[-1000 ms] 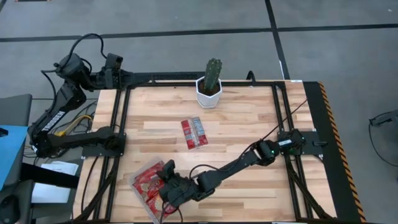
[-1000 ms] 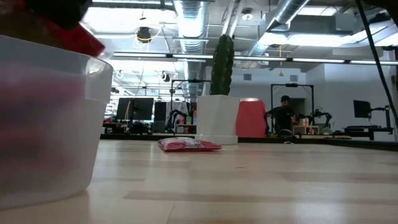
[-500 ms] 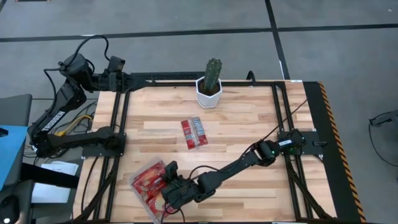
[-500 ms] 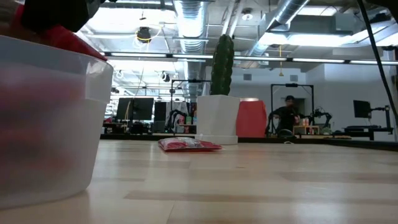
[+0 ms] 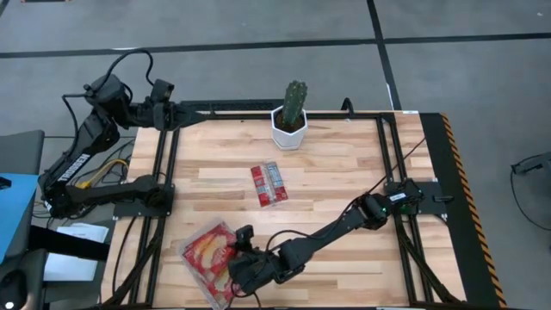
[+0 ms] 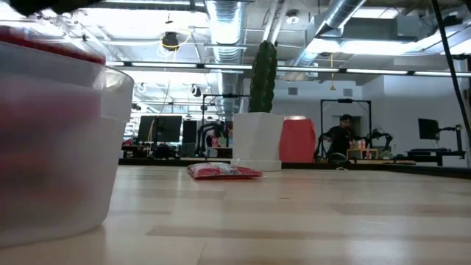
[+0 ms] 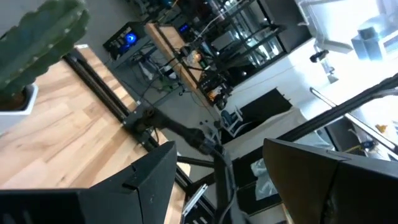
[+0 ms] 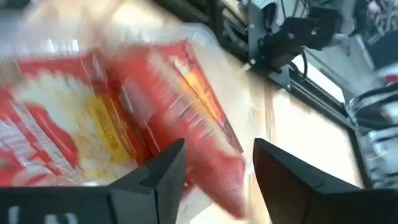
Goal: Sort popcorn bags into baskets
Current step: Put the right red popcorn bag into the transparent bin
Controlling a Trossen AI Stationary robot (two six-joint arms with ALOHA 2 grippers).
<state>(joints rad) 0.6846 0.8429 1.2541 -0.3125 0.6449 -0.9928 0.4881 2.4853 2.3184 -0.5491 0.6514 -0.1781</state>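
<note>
The basket (image 5: pixel 186 263), a clear shallow tray, stands at the table's near left edge with large red popcorn bags (image 5: pixel 207 250) lying in it. In the low view its wall (image 6: pixel 51 147) fills the left side, with a red bag (image 6: pixel 44 40) at its top. My right gripper (image 5: pixel 232 274) hangs open just above the bags (image 8: pixel 93 118), with nothing held between its fingers (image 8: pixel 161 180). One red popcorn bag with a silvery middle strip lies flat at mid-table. My left gripper (image 5: pixel 172 102) waits open beyond the far left corner.
A white pot with a cactus (image 5: pixel 291 120) stands at the far edge, behind the lone red bag. Black rails (image 5: pixel 168 172) frame the wooden top. Bare wood stretches across the middle and right of the table.
My right gripper has opened and let go of a large red bag. The bag stuck up tilted over the basket's rim and now lies flat on the others inside. The gripper has drifted slightly toward the near edge.
</note>
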